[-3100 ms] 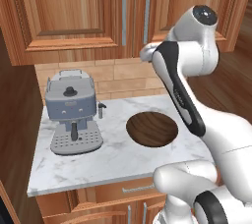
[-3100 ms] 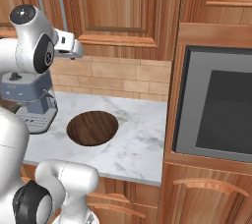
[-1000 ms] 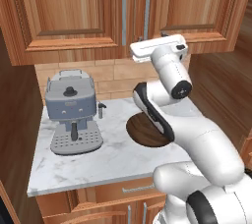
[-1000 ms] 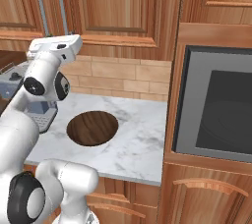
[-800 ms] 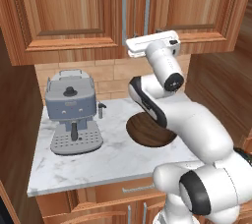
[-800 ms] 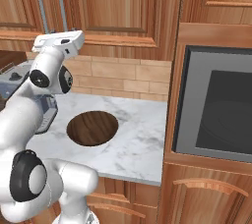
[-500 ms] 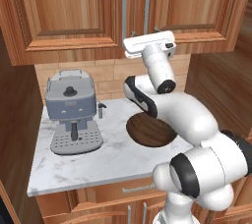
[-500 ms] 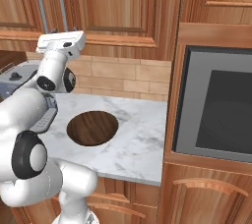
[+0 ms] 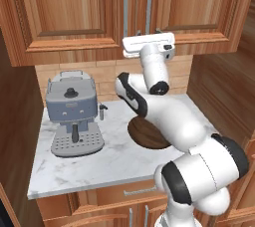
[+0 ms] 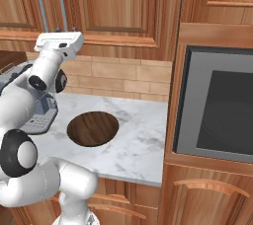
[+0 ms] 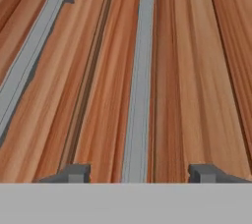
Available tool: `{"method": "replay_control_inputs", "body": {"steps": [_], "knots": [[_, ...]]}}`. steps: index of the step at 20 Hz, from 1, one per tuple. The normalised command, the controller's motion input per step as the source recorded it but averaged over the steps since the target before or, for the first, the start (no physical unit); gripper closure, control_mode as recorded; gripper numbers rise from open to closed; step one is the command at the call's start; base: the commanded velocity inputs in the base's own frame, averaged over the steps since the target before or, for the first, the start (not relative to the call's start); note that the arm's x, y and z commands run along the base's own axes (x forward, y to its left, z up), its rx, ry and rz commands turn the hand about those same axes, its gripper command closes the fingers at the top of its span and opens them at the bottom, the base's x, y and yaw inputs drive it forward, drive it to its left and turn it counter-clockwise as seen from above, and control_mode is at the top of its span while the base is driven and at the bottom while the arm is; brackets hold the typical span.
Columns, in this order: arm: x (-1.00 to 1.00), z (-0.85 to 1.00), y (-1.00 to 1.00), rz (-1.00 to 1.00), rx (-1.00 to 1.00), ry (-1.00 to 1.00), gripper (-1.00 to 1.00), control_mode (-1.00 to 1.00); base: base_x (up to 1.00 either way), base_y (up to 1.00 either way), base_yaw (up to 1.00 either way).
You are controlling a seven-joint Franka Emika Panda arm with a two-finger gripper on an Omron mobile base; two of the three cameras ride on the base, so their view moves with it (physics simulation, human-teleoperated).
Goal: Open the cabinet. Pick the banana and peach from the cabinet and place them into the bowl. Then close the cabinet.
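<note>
- The cabinet hangs on the wall above the counter, both panelled doors shut, so the banana and peach cannot be seen.
- The oven sits in a tall wooden unit at the counter's right end, seen in the right base view.
- The counter is white marble, with a tan tile backsplash behind it and lower cupboards beneath.
- The arm rises over the counter and bends up to the cabinet's lower edge, hand levelled under the two doors' meeting line.
- The coffee machine stands on the counter's left part, well apart from the arm's hand.
- The bowl sits on the counter to the right of the coffee machine, dark brown and shallow; in the left base view the arm covers part of it.
- Two silver handles run side by side on the doors; the right handle lies straight ahead of the hand, the left handle off to one side.
- The gripper has its fingers spread wide, one tip on each side of the right handle's lower end, neither touching it.
</note>
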Motion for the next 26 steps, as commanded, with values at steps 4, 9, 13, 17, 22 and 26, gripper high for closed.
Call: {"method": "replay_control_inputs", "body": {"steps": [4, 9, 13, 17, 22, 26], "knots": [[0.0, 0.0, 0.0, 0.0, 0.0, 0.03, 1.0, -1.0, 0.0, 0.0, 0.0], [0.0, 0.0, 0.0, 0.0, 0.0, 0.0, 1.0, -1.0, 0.0, 0.0, 0.0], [0.0, 0.0, -0.01, 0.0, 0.0, 0.0, 1.0, -1.0, 0.0, 0.0, 0.0], [-0.26, 0.14, -0.28, 0.0, 0.0, 0.0, 1.0, -1.0, 0.0, 0.0, 0.0], [-0.81, 0.4, -0.68, 0.0, 0.01, -0.03, 1.0, -1.0, 0.0, 0.0, 0.0], [-1.0, 0.4, -0.97, 0.0, 0.05, -0.05, 1.0, -1.0, 0.0, 0.0, 0.0]]}}
